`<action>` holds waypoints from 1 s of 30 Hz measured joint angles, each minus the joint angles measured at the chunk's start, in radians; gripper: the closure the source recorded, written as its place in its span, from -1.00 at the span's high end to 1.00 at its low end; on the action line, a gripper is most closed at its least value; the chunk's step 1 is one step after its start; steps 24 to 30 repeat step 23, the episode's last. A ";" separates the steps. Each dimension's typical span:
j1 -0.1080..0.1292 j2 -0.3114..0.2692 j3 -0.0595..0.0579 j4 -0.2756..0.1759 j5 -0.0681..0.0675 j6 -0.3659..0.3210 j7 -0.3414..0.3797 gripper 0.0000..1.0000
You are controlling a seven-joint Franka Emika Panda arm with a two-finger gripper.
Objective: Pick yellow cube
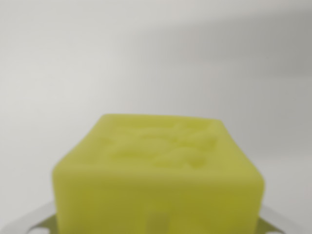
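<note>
The yellow cube [158,180] filled the near centre of the blurred wrist view, its top face embossed, perhaps with a raised pattern. Pale metal edges flanked its base; the jaws' state could not be told.

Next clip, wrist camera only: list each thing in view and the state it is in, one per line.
Yellow cube with a raised pattern on top: upright, very close to the camera, blurred, fills the lower middle of the wrist view.
Grey metal parts at the bottom corners: partly hidden behind the cube; contact with it cannot be told.
Plain white surface: bare where it shows.
Gripper: fingertips not identifiable, open or shut cannot be told.
</note>
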 joint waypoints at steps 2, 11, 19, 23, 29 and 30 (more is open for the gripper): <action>0.000 -0.007 0.000 0.004 0.000 -0.011 0.000 -1.00; 0.000 -0.037 0.000 0.025 0.002 -0.062 -0.001 -1.00; 0.000 -0.045 0.000 0.032 0.002 -0.077 -0.001 -1.00; 0.000 -0.045 0.000 0.032 0.002 -0.077 -0.001 -1.00; 0.000 -0.045 0.000 0.032 0.002 -0.077 -0.001 -1.00; 0.000 -0.045 0.000 0.032 0.002 -0.077 -0.001 -1.00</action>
